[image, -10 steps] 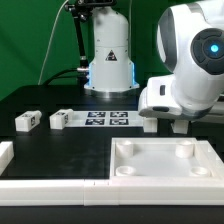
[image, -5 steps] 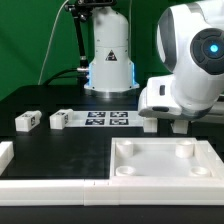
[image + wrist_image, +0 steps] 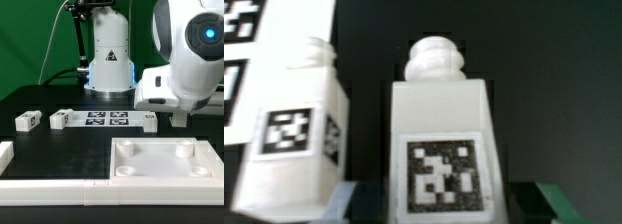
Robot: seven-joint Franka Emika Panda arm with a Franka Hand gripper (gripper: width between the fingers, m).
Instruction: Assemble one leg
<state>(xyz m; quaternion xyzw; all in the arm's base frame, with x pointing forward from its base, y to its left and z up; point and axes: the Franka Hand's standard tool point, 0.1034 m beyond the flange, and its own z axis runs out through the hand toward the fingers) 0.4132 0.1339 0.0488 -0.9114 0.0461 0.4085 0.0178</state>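
Observation:
In the wrist view a white leg [image 3: 446, 120] with a black-and-white tag stands between my gripper [image 3: 452, 208] fingers. The jaws are closed on the leg. A second leg [image 3: 295, 125] lies beside it, next to the marker board [image 3: 242, 25]. In the exterior view my gripper [image 3: 179, 119] is low over the table at the right. The leg between its fingers shows just below the hand. The second leg [image 3: 147, 123] shows just off the marker board's [image 3: 105, 120] right end. Two more legs [image 3: 27, 121] [image 3: 62, 119] lie at the left.
A large white square panel [image 3: 150, 172] with round corner sockets lies in front at the exterior view's right. A white frame piece [image 3: 50, 186] runs along the front left. The robot base [image 3: 108, 60] stands behind the marker board.
The arm has shifted slightly up. The leg at the marker board's right end was in view before too.

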